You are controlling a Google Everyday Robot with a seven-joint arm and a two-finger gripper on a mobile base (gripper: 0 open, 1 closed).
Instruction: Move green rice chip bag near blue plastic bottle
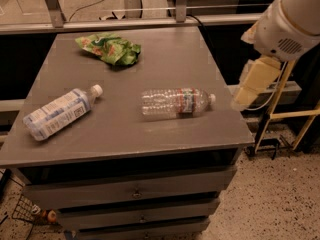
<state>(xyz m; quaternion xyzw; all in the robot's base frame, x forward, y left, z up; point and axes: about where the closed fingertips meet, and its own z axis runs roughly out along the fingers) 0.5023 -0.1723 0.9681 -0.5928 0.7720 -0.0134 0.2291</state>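
Observation:
The green rice chip bag lies crumpled at the far left of the grey table top. The blue plastic bottle, with a pale blue-and-white label and a white cap, lies on its side near the table's front left, its cap pointing to the back right. My gripper hangs off the white arm just beyond the table's right edge, above floor level and well apart from both the bag and the bottle. Nothing shows in it.
A clear ribbed bottle with a red-green label lies on its side mid-table, cap to the right, close to the gripper's side. Drawers sit under the top. A metal rail runs behind the table. A yellow stand is at right.

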